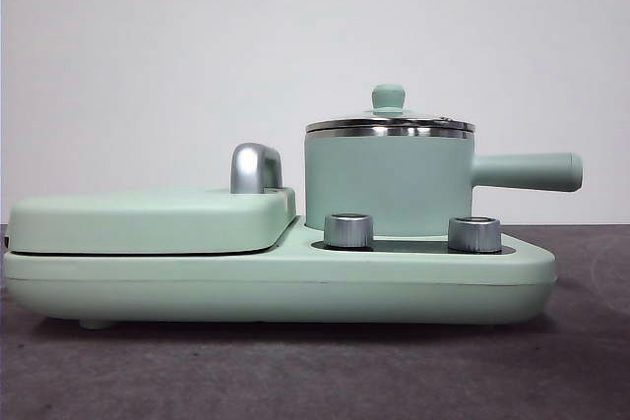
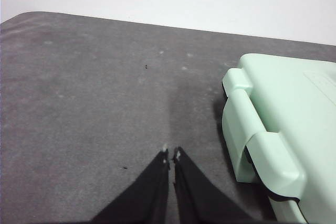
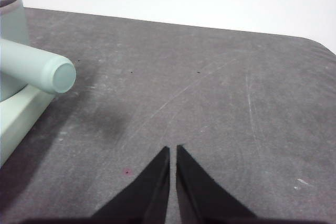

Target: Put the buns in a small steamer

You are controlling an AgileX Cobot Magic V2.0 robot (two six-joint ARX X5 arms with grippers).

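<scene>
The small steamer (image 1: 389, 179), a mint-green pot with a steel rim, stands on the right side of the green cooker base (image 1: 295, 287). Its glass lid (image 1: 390, 123) with a green knob is on, and its long handle (image 1: 527, 171) points right. The right wrist view shows that handle's end (image 3: 58, 74) beside the pot wall (image 3: 10, 22). The buns are out of view. My left gripper (image 2: 171, 153) hovers shut over bare table beside the cooker's side. Over the table off the handle's end, my right gripper (image 3: 173, 149) is shut too, holding nothing.
A flat mint-green grill cover (image 1: 148, 220) with a chrome handle (image 1: 256, 167) takes up the cooker's left half; its hinged edge (image 2: 273, 129) shows in the left wrist view. Two steel knobs (image 1: 348, 230) (image 1: 473, 234) sit in front of the pot. Dark grey table (image 3: 210, 87) surrounds everything.
</scene>
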